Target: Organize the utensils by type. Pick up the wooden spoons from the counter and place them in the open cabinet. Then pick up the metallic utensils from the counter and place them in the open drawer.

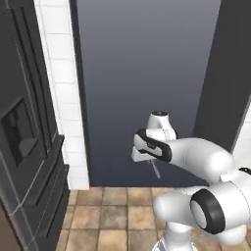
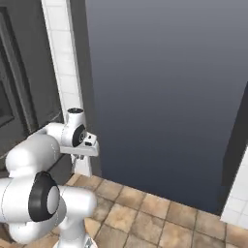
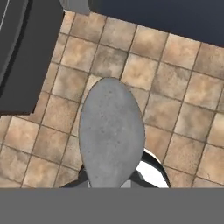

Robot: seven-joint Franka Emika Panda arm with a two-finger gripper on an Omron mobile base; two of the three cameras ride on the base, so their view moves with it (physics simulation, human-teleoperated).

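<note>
The fingertips themselves are hidden, so how far the jaws stand apart cannot be read directly. In the hand view a grey oval, the bowl of the metal spoon [image 3: 111,131], rises from where the tips would be. In the left base view a thin grey sliver [image 1: 155,169] hangs from under the gripper [image 1: 147,158]. With nothing under it, the spoon is judged to be clamped between the fingers.

The spoon's long axis runs roughly along the fingers' own direction. It points down at the brown tiled floor [image 3: 183,57] and leans a little to one side in the left base view. Its free end hangs well above the tiles and touches nothing.

The gripper [image 2: 86,147] is carried low and close in front of the robot's folded arm. Ahead is a tall, empty blue-grey gap [image 2: 164,87]. A strip of white wall tiles [image 1: 61,88] runs up the gap's left side. Left of that strip is a black built-in appliance stack [image 1: 24,147], whose lower corner [image 3: 22,57] also appears in the hand view.

This looks like the carrying stretch of the metallic-utensil step, with the spoon lifted and not yet put down. The coming move depends on where the open drawer lies from the fingers, and that cannot be told from here. To lie flat in a shallow drawer, the spoon would probably need lowering along its length or tipping level before release.
</note>
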